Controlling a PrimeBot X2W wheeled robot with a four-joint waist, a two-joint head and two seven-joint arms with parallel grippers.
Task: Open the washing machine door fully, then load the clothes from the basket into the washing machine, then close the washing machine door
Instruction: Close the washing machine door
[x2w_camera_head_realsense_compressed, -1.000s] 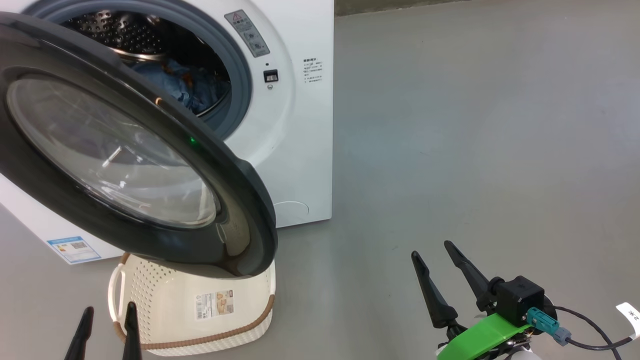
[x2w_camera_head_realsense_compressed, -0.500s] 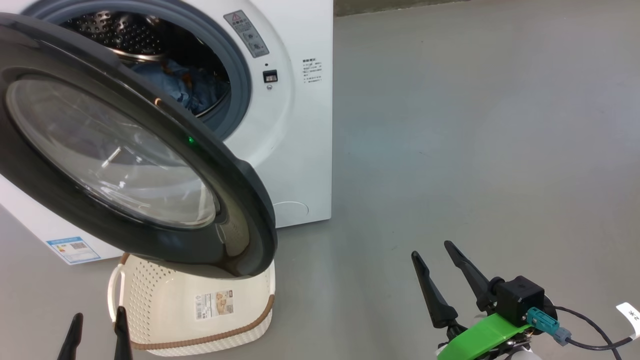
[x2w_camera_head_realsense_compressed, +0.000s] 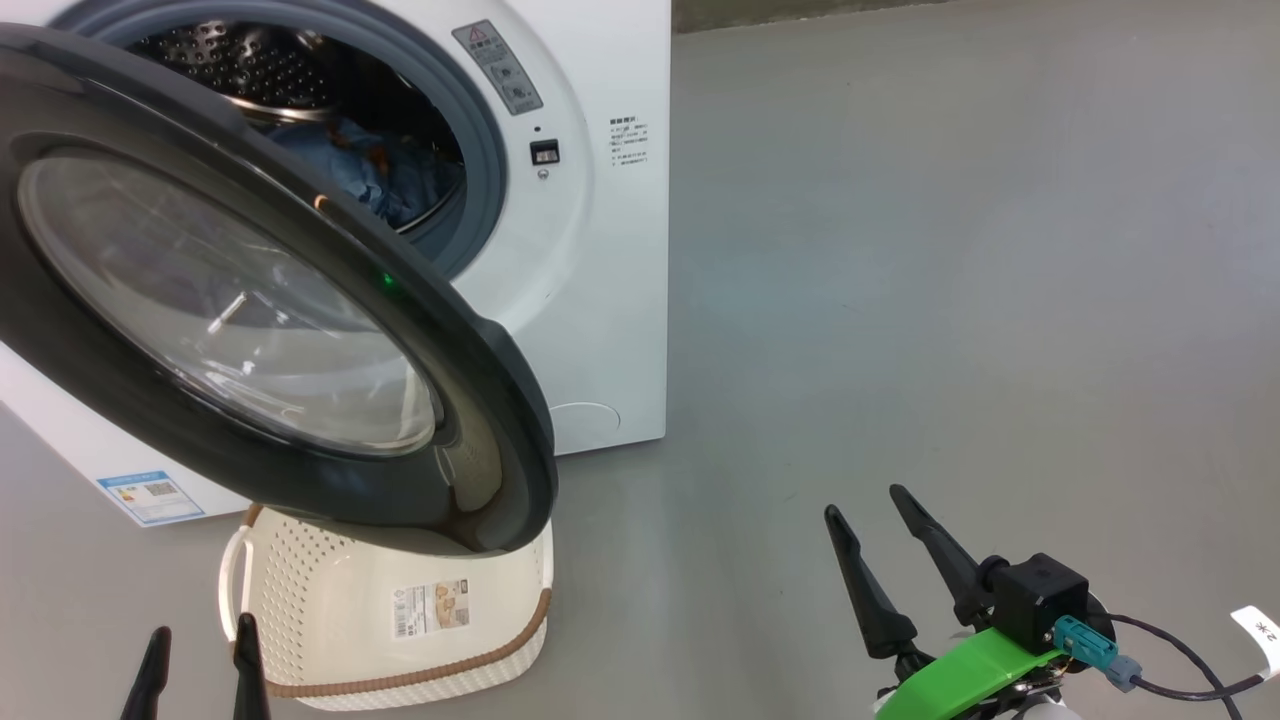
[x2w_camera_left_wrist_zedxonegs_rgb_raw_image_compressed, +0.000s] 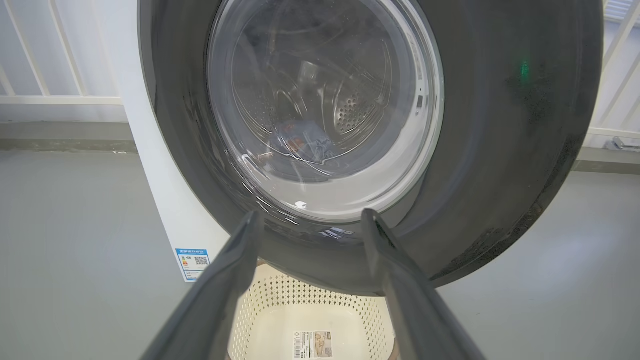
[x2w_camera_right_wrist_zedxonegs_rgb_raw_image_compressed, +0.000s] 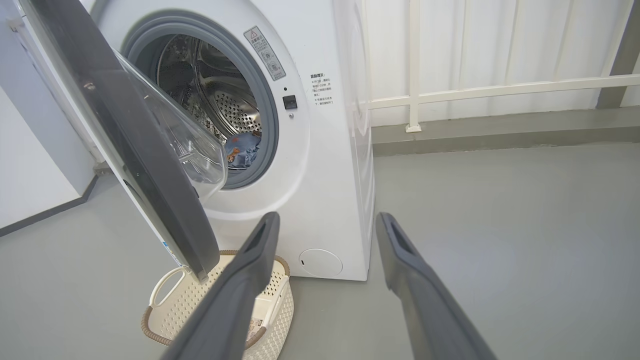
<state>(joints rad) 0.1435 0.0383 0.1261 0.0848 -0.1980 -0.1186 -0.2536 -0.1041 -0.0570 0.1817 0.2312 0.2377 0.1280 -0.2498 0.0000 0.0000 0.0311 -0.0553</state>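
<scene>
Head view: washing machine door (x2w_camera_head_realsense_compressed: 480, 420) partly open, spanning upper left to centre, overhanging basket (x2w_camera_head_realsense_compressed: 330, 600) at lower left. Blue clothes (x2w_camera_head_realsense_compressed: 390, 180) inside drum (x2w_camera_head_realsense_compressed: 230, 65) of washing machine (x2w_camera_head_realsense_compressed: 600, 300), top left. Lower left: left tool (x2w_camera_head_realsense_compressed: 202, 630), fingers spread, gripping nothing. Lower right: right tool (x2w_camera_head_realsense_compressed: 862, 502), spread, gripping nothing.

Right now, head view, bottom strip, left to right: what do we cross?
left hand → basket → right hand → white tag at the right edge
</scene>
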